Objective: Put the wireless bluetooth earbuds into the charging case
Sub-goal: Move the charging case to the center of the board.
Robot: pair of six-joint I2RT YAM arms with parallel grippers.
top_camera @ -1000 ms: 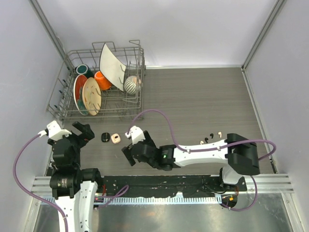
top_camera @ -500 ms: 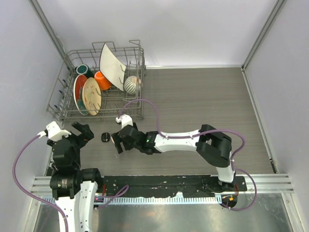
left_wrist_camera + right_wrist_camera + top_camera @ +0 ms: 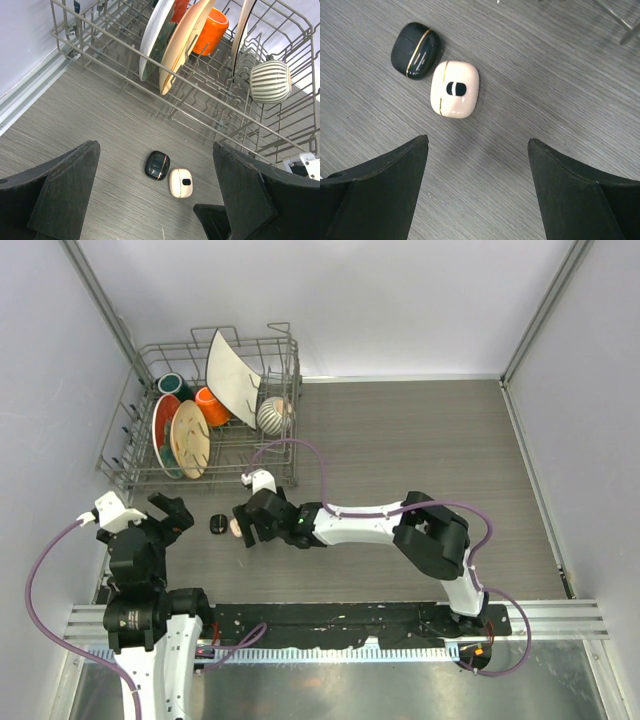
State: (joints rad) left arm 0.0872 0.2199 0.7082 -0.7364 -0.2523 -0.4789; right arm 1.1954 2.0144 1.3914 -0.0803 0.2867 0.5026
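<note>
A: Nothing is in yet; the black case point(image 3: 415, 50) and the cream case point(image 3: 454, 89) lie touching on the table point(image 3: 545, 75), both apparently closed.
B: Two cases; any earbuds?
A: None show in any view, so no count; I'd say every insertion remains. The right claw point(image 3: 477, 142) hovers spread above the cases; the left claw point(image 3: 156, 146) is spread too, holding nothing.

Light was even and diffuse, from overhead; the table point(image 3: 545, 75) was well lit. Cream case point(image 3: 455, 89) threw only a faint, soft shadow. Wood grain was sharp. Right gripper point(image 3: 477, 140) fingers point(image 3: 375, 195) read near-black, with slightly soft edges. Near rail point(image 3: 330, 652) glared white in the top view.
</note>
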